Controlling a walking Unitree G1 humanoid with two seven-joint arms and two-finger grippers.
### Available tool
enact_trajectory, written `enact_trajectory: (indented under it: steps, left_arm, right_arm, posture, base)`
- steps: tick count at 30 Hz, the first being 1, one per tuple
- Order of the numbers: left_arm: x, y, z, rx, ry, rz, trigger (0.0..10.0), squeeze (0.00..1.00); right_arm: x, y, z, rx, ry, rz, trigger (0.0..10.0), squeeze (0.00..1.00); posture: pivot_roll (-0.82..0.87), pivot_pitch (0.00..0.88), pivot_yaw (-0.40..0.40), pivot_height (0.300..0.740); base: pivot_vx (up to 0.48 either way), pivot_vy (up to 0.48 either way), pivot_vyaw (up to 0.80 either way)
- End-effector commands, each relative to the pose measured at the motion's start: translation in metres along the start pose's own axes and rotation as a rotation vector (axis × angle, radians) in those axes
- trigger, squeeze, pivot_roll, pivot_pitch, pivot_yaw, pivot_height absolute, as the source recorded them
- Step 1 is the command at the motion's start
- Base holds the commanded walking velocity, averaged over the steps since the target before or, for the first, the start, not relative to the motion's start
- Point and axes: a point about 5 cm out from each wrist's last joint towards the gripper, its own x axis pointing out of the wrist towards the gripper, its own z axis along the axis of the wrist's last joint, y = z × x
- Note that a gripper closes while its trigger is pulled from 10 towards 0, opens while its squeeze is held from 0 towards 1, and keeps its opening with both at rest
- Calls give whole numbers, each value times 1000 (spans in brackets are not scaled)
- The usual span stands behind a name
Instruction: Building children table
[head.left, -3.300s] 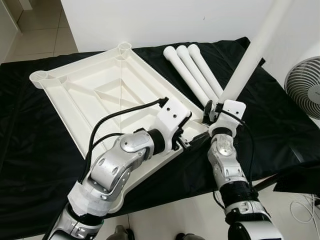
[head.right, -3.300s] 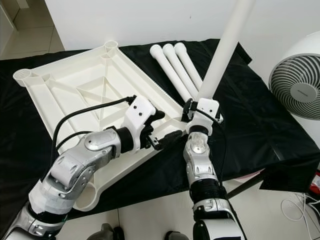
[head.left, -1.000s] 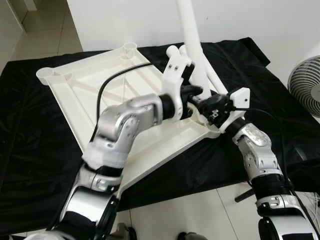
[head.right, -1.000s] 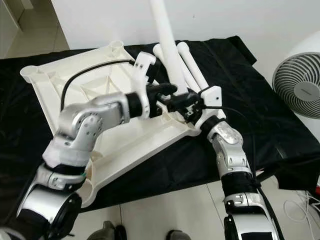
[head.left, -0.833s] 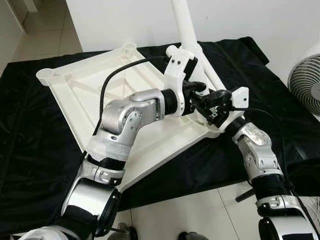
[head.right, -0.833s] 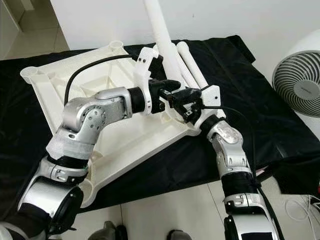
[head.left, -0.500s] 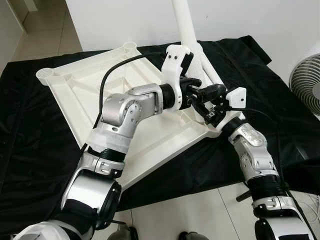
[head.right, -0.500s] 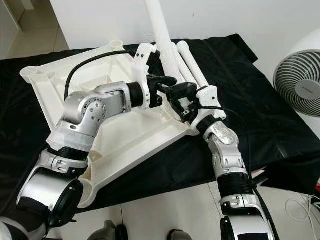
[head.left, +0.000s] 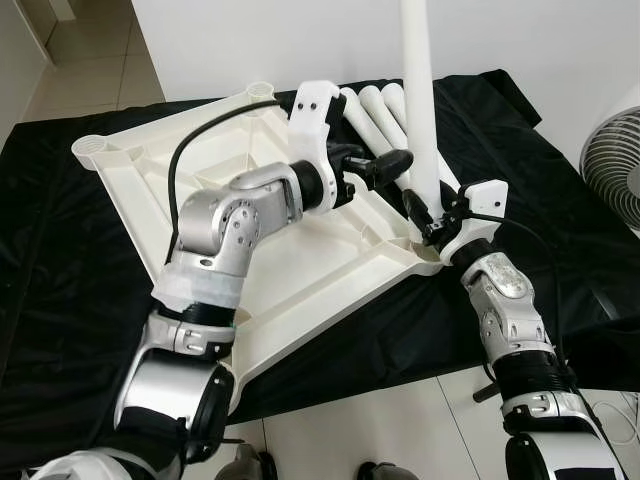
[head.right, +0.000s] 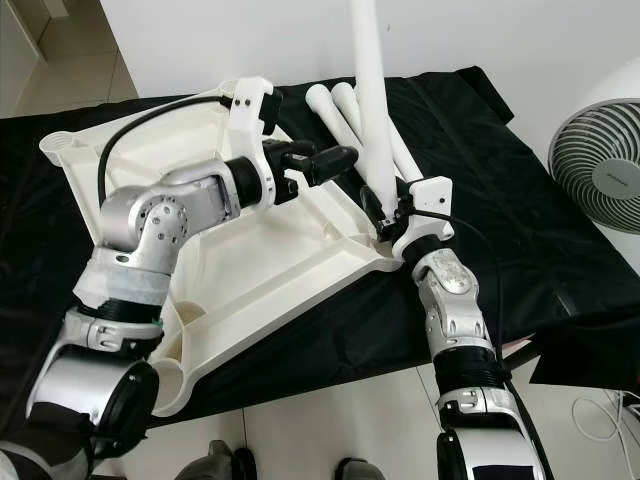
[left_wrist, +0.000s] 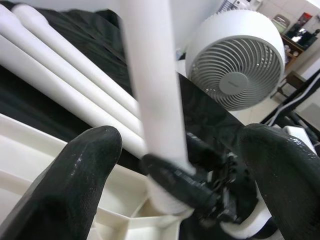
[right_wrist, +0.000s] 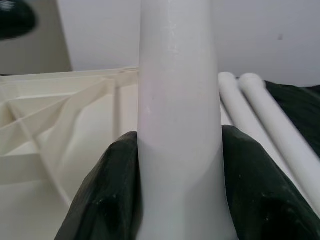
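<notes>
The white tabletop lies upside down on a black cloth. One white leg stands nearly upright at the tabletop's near right corner. My right gripper is shut on the leg's lower end; its black fingers press both sides of the leg. My left gripper hovers open just left of the leg, over the tabletop. In the left wrist view its fingers stand wide apart with the leg beyond them, untouched. Three spare legs lie side by side at the back.
A white fan stands on the floor to the right of the table. The black cloth covers the table to its front edge. Open corner sockets show at the tabletop's far left and far corners.
The leg has swung from leaning left to nearly upright at the near right corner. My left gripper has drawn back to the left, away from the leg.
</notes>
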Motion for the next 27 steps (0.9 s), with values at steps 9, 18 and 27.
enact_trajectory:
  steps: [9, 18, 27]
  left_arm:
    - [11, -7, -3, -9, -12, -7, 10000, 0]
    - [15, -2, -3, 19, -27, 50, 10000, 0]
    - [8, 8, 3, 60, -38, 106, 10000, 0]
  right_arm:
    - [4, 29, 5, -1, -21, 218, 10000, 0]
    - [6, 34, 6, -2, -34, 238, 10000, 0]
    - [8, 30, 7, -1, -47, 186, 10000, 0]
  posture:
    - [-110, 99, 49, 740]
    - [-113, 86, 44, 740]
    - [-112, 77, 46, 740]
  base:
    - [0, 0, 0]
    - [0, 0, 0]
    - [0, 0, 0]
